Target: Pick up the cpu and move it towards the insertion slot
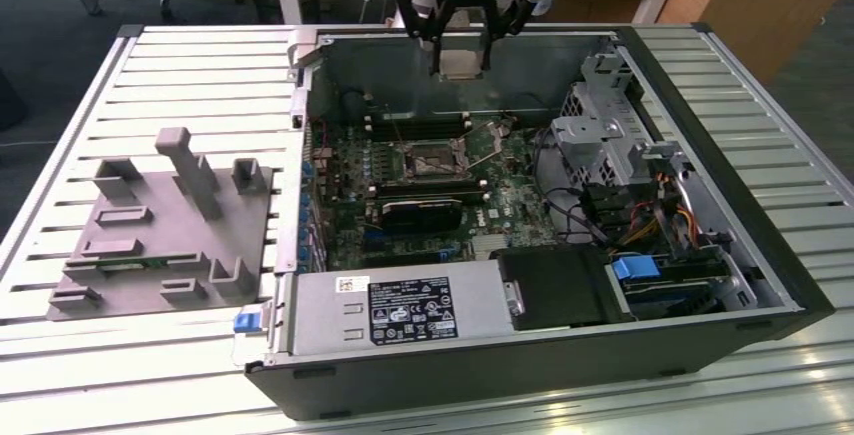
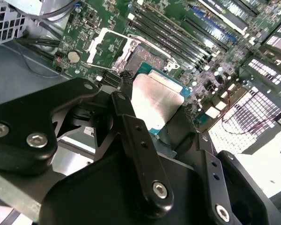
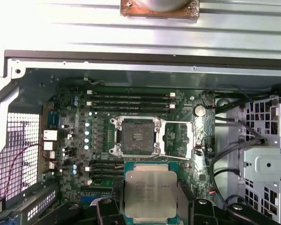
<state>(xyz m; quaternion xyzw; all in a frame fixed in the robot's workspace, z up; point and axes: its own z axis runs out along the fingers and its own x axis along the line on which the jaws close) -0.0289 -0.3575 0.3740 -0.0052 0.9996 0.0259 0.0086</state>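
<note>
My gripper (image 1: 461, 55) is shut on the cpu (image 1: 461, 61), a flat square chip with a shiny silver top, gripped by two opposite edges. It hangs high over the far part of the open computer case. In both wrist views the black fingers (image 3: 116, 191) (image 2: 125, 108) flank the cpu (image 3: 151, 192) (image 2: 157, 101). The insertion slot (image 1: 430, 158) (image 3: 135, 137) is a square black socket in a silver frame on the green board, and it lies below the chip. Its frame lid (image 3: 178, 138) stands swung open to one side. In the second wrist view the insertion slot (image 2: 147, 58) peeks out past the chip's edge.
The case's metal walls (image 1: 454, 75) ring the board. Long memory slots (image 3: 131, 101) run beside the socket, and a black block (image 1: 414, 215) sits on its near side. A drive cage (image 1: 614, 145) with cables is at the exterior view's right, a power supply (image 1: 387, 310) in front, a grey fixture plate (image 1: 160, 225) at left.
</note>
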